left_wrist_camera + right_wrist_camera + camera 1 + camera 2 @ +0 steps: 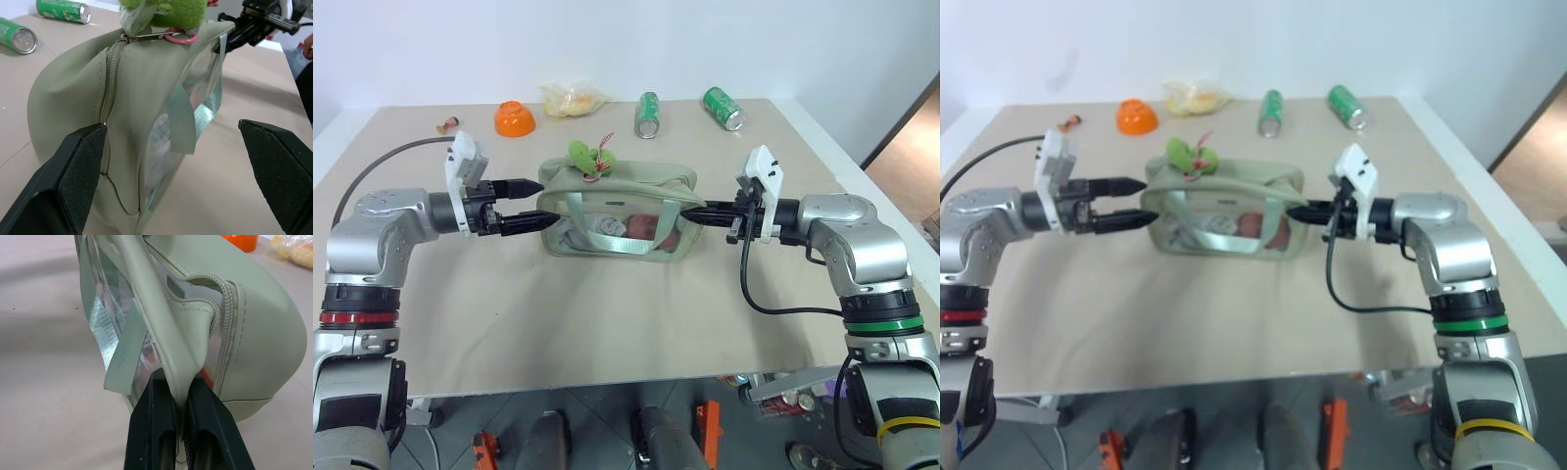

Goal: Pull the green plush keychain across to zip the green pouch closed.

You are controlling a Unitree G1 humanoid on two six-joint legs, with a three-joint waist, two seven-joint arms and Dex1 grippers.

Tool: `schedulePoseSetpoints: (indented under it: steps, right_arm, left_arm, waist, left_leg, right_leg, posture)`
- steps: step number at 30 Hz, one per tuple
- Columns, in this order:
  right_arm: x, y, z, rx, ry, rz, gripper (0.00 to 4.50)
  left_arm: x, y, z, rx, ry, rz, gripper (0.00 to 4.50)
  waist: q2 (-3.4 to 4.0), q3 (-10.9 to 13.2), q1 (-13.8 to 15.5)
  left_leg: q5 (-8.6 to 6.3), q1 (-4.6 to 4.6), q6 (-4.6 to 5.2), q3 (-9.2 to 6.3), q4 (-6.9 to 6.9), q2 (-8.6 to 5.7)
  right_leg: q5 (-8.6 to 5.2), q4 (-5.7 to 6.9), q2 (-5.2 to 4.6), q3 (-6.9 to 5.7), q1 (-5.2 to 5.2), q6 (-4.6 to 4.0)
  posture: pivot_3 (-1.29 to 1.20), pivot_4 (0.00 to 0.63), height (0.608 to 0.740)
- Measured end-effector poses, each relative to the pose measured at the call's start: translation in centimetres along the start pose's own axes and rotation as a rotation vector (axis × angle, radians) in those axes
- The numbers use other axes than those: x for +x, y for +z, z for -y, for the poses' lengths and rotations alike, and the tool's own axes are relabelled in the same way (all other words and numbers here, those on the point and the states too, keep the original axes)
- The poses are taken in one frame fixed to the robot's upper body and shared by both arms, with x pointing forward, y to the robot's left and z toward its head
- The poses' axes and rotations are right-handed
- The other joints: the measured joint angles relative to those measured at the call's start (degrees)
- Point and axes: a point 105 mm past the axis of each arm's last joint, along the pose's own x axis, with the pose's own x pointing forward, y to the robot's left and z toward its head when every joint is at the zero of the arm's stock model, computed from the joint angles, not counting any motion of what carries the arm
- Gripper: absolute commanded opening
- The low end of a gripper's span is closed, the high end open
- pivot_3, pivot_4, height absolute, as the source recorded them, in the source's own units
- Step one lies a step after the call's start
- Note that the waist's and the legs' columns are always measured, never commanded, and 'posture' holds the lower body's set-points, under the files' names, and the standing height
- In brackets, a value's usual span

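Standing mid-table, the green pouch (617, 220) is seen with its clear window side facing the robot. The green plush keychain (590, 155) sits on top of the pouch, toward its left end, hooked to the zipper pull by a pink ring (180, 36). The right gripper (696, 214) is clamped together on the pouch's right end, fabric pinched between the two black fingers (156, 421). The left gripper (530, 203) is held level at the pouch's left end, fingers spread wide apart on either side of that end, nothing gripped. Further back on the table (607, 323), two green cans (649, 115), an orange bowl (514, 118) and a yellowish bag (573, 97) are noted.
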Motion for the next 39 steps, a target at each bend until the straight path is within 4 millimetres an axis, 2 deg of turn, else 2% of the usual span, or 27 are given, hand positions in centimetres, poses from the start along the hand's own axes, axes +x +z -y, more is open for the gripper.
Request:
schedulePoseSetpoints:
  steps: [5, 6, 11, 12, 13, 18, 26, 30, 33, 35, 38, 39]
  right_arm:
    - [-0.1, 0.0, 0.0, 0.001, -0.001, -0.005, 0.00]
    - [-0.1, 0.1, -0.1, 0.000, -0.001, -0.006, 0.00]
    - [-0.3, 0.0, -0.2, 0.008, 0.000, -0.009, 0.00]
    - [-0.3, 0.0, -0.2, 0.006, -0.001, -0.010, 0.00]
    - [-0.3, 0.0, -0.3, 0.006, -0.002, -0.011, 0.00]
    - [-0.5, -0.2, -0.1, 0.015, -0.018, -0.014, 0.00]
    - [-0.9, 0.0, -0.1, 0.055, -0.013, 0.011, 2.72]
    - [-3.0, 0.5, 1.4, 0.025, -0.081, 0.005, 2.72]
    - [-5.5, 2.0, 3.1, -0.021, -0.169, 0.029, 2.72]
    - [-6.0, 2.8, 3.4, -0.042, -0.187, 0.044, 2.72]
    - [-6.5, 5.4, 3.7, -0.097, -0.197, 0.116, 2.72]
    - [-5.3, 7.7, 3.4, -0.112, -0.174, 0.202, 2.72]
  left_arm:
    - [0.6, -0.6, -0.4, -0.027, 0.020, 0.022, 2.75]
    - [0.8, -0.6, -0.4, -0.030, 0.021, 0.027, 2.29]
    - [1.0, -0.7, -0.5, -0.036, 0.024, 0.033, 0.68]
    - [1.1, -0.8, -0.5, -0.038, 0.027, 0.034, 0.24]
    - [1.2, -0.8, -0.5, -0.040, 0.030, 0.035, 0.03]
    - [1.5, -1.2, -0.2, -0.042, 0.032, 0.043, 0.03]
    - [1.7, -1.3, -0.1, -0.034, 0.037, 0.050, 0.00]
    - [1.8, -1.3, 0.1, -0.030, 0.037, 0.052, 0.00]
    - [1.8, -1.4, 0.2, -0.029, 0.040, 0.055, 0.00]
    - [1.7, -1.5, 0.2, -0.031, 0.042, 0.057, 0.00]
    - [1.7, -1.5, 0.2, -0.034, 0.046, 0.060, 0.00]
    - [1.4, -1.7, 0.2, -0.040, 0.053, 0.060, 0.00]
  waist:
    - [0.00, 0.0, 0.0]
    - [0.00, 0.0, 0.0]
    - [0.00, 0.0, 0.1]
    - [0.00, 0.0, 0.1]
    - [0.00, 0.0, 0.1]
    - [-0.01, 0.0, 0.2]
    - [-0.01, 0.0, 0.4]
    - [-0.01, 0.0, 0.7]
    - [-0.01, 0.0, 0.7]
    - [0.00, 0.0, 0.7]
    - [0.00, 0.0, 0.7]
    - [0.00, 0.0, 0.4]
  left_leg:
    - [0.00, 0.00, 0.00, 0.00, 0.00, 0.00]
    - [0.00, -0.01, 0.00, 0.00, 0.00, 0.00]
    - [0.00, -0.01, 0.00, 0.00, 0.00, -0.01]
    - [0.00, -0.02, 0.00, 0.00, 0.00, -0.01]
    - [0.00, -0.02, 0.00, 0.00, 0.01, -0.02]
    - [0.00, -0.01, 0.00, 0.00, 0.03, -0.05]
    - [0.00, -0.02, 0.00, 0.00, 0.11, -0.12]
    - [0.00, -0.04, 0.00, 0.01, 0.11, -0.17]
    - [0.00, -0.02, 0.00, 0.02, 0.10, -0.17]
    - [0.00, -0.01, 0.00, 0.02, 0.08, -0.17]
    - [0.01, 0.01, 0.01, 0.00, 0.08, -0.16]
    - [0.01, 0.04, 0.02, 0.02, 0.10, -0.16]
  right_leg:
    - [0.00, 0.01, 0.01, 0.01, 0.00, 0.00]
    - [0.00, 0.01, 0.00, 0.01, 0.00, 0.00]
    - [0.00, 0.01, 0.00, 0.01, 0.00, 0.00]
    - [0.00, 0.01, 0.00, 0.01, 0.00, 0.00]
    - [0.00, 0.01, -0.01, 0.01, 0.00, 0.00]
    - [0.00, 0.01, -0.05, 0.00, 0.04, 0.01]
    - [0.02, 0.00, -0.12, 0.00, 0.08, 0.04]
    - [0.00, -0.01, -0.18, 0.01, 0.07, 0.07]
    - [-0.05, -0.03, -0.18, 0.01, 0.07, -0.01]
    - [-0.08, -0.03, -0.18, 0.01, 0.06, -0.07]
    - [-0.09, -0.02, -0.16, 0.01, 0.06, -0.10]
    - [-0.07, -0.02, -0.17, 0.04, 0.07, -0.13]
  posture:
    - [0.00, 0.150, 0.740]
    - [0.00, 0.150, 0.740]
    - [0.00, 0.150, 0.740]
    - [0.00, 0.150, 0.740]
    - [0.00, 0.150, 0.740]
    - [0.00, 0.150, 0.740]
    - [0.00, 0.150, 0.740]
    - [0.00, 0.150, 0.740]
    - [0.00, 0.150, 0.740]
    - [0.00, 0.150, 0.740]
    - [0.00, 0.150, 0.740]
    - [0.00, 0.150, 0.740]
